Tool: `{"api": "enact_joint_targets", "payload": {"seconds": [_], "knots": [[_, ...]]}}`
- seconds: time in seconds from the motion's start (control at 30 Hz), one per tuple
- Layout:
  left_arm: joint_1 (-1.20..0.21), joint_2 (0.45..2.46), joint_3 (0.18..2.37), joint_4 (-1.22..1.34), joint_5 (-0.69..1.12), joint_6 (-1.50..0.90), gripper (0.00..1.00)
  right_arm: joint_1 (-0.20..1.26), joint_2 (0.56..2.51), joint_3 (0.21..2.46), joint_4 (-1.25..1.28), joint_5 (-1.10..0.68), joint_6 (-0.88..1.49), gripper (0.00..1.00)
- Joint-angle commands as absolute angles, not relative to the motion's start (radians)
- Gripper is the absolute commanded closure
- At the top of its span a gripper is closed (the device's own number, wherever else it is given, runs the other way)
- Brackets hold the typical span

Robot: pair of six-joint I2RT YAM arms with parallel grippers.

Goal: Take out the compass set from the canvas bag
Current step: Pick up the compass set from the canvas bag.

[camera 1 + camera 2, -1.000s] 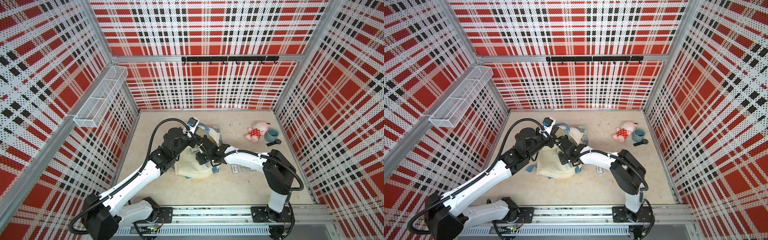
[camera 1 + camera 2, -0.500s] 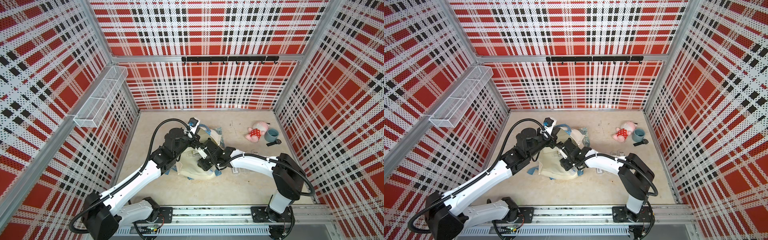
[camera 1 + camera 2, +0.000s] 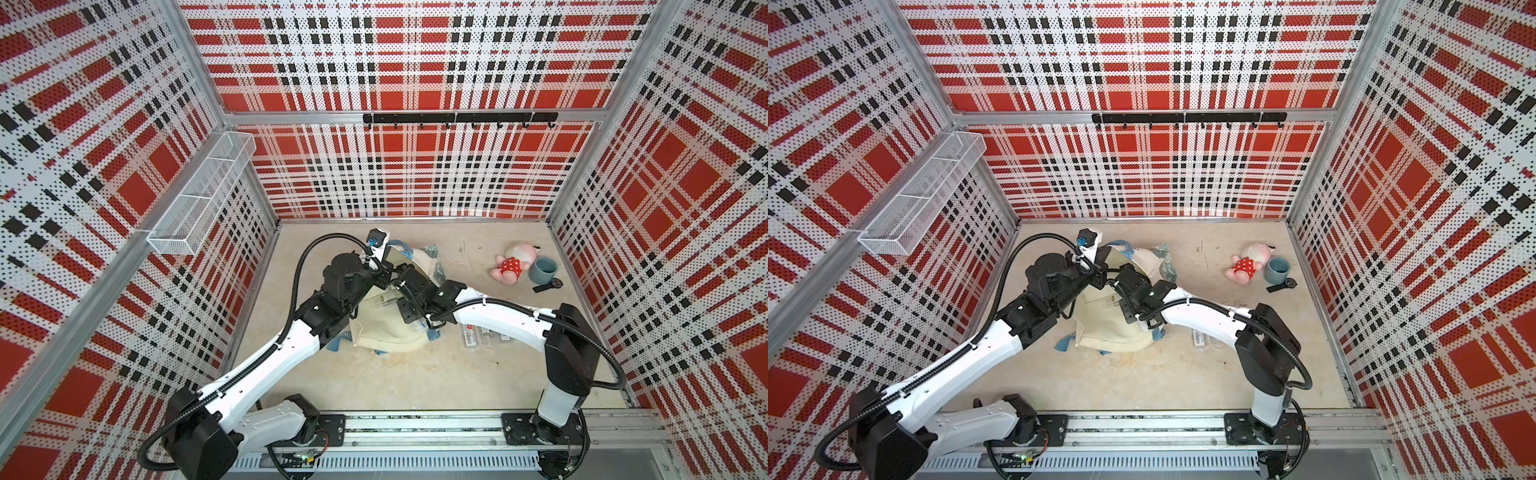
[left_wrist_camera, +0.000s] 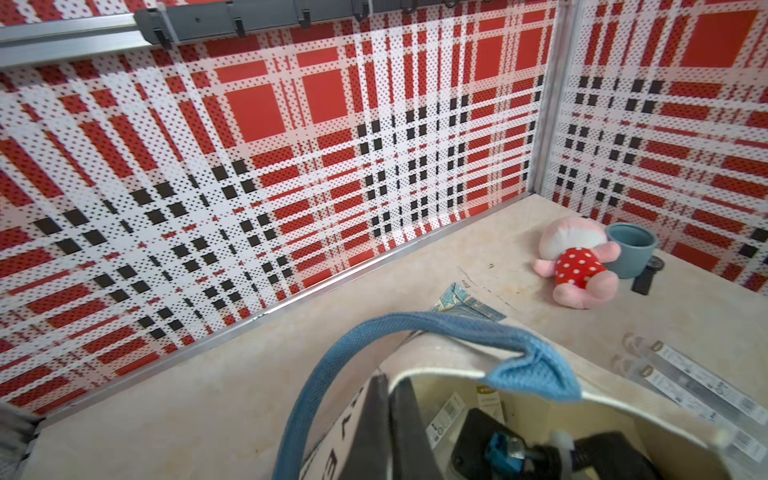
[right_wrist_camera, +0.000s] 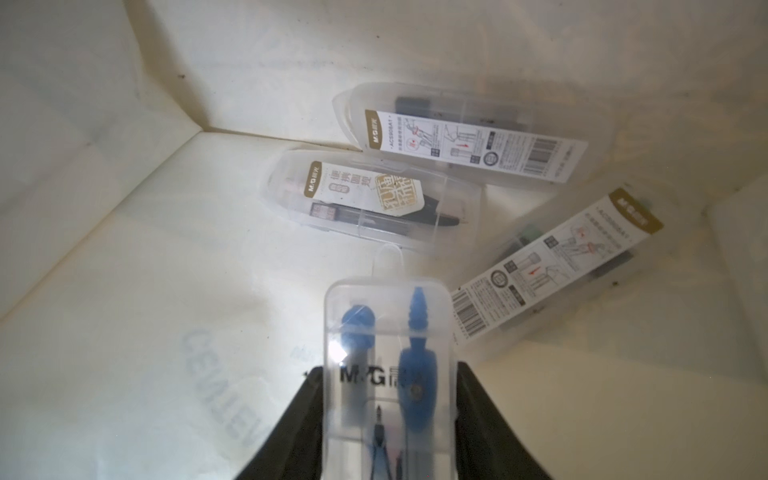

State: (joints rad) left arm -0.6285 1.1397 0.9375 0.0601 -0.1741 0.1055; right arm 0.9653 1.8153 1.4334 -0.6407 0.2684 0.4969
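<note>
Walls: red, white and black plaid perforated panels (image 4: 291, 166), with a grey hook rail (image 4: 249, 16) above.
Tabletop: beige (image 4: 187, 395).
Bag: cream canvas bag (image 4: 602, 424), mouth open, blue woven strap handle (image 4: 374, 332) arching over it.
Left gripper (image 4: 390, 382): dark fingers pinched on the bag's rim.
Inside bag: clear labelled packet (image 4: 446, 415); black arm part (image 4: 473, 440).
Corner: pink plush toy in a red polka-dot dress (image 4: 577, 266) touching a blue-grey cup (image 4: 629, 249).
Beside bag: clear flat labelled cases (image 4: 685, 382).
</note>
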Motion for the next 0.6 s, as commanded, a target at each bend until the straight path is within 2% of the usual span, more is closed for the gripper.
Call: {"api": "enact_joint_targets", "payload": {"seconds": [0.0,0.17,0.37,0.57], "knots": [[-0.672,1.152,0.943,0.097,-0.100,0.095,1.00,1.031,1.890,1.526,-0.634,0.306,0.533,0.71],[-0.673,1.151,0.943,0.093,-0.103,0.095,1.00,1.063,1.895,1.443,-0.471,0.199,0.371,0.70],[-0.667,1.143,0.942,0.089,-0.109,0.099,1.00,1.063,1.715,1.157,-0.212,0.064,0.137,0.77],[-0.663,1.142,0.940,0.086,-0.110,0.101,1.00,1.043,1.574,0.948,-0.018,0.052,-0.051,0.82]]}}
